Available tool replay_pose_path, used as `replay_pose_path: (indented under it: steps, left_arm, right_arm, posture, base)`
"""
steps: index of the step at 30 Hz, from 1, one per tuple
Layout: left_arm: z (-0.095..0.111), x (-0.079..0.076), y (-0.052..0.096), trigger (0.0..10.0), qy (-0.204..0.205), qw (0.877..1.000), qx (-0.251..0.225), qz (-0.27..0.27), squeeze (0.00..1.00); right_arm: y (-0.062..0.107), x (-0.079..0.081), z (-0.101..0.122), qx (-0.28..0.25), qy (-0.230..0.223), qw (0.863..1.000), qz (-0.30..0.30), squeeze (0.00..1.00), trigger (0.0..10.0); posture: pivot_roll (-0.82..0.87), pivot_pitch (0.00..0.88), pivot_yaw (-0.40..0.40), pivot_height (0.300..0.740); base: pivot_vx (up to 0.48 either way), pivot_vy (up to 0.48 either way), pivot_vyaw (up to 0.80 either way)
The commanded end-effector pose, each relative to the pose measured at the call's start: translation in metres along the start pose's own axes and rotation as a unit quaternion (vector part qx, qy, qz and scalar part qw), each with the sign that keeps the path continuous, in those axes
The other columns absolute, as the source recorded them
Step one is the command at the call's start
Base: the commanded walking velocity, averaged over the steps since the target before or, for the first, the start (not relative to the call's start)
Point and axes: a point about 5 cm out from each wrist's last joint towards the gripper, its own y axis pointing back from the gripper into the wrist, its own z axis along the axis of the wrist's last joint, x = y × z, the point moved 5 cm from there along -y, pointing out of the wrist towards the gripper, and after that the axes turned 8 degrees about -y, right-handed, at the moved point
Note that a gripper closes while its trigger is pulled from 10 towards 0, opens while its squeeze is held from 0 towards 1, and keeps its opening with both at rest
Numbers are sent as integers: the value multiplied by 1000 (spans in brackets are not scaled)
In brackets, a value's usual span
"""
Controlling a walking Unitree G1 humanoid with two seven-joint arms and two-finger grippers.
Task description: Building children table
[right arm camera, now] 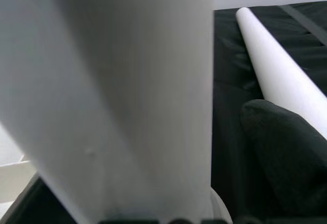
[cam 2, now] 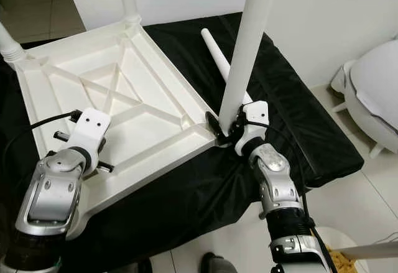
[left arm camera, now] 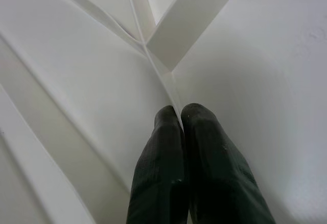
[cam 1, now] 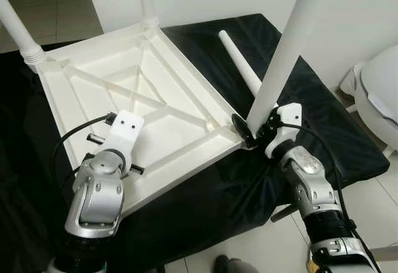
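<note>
Below, a black-draped surface (cam 1: 311,124) stands on pale tile by a white wall. Upturned on it, the ribbed white tabletop (cam 1: 155,99); my left fingers (left arm camera: 176,157) press together on it, my right fingers (cam 1: 239,127) stand open around an upright leg (cam 1: 292,43) at its corner.

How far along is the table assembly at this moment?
Two legs already stand in the far corners of the upturned tabletop. The right end effector is open around a third upright leg at the near right corner. A fourth leg lies loose on the black cloth. The left end effector presses shut on the tabletop.
</note>
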Motion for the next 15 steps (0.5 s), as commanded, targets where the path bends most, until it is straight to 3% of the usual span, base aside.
replay_pose_path:
  steps: [1,15]
  left_arm:
    - [-12,-22,2,0,-14,998,22,-52,0]
    - [-10,-41,27,0,-20,996,20,-86,0]
  right_arm:
    - [-2,1,-9,18,-9,1000,10,0,10000]
    - [-42,28,-7,54,-25,989,135,0,10000]
  posture:
    - [28,188,36,740]
    - [76,202,11,740]
  base:
    - [0,0,0]
    - [0,0,0]
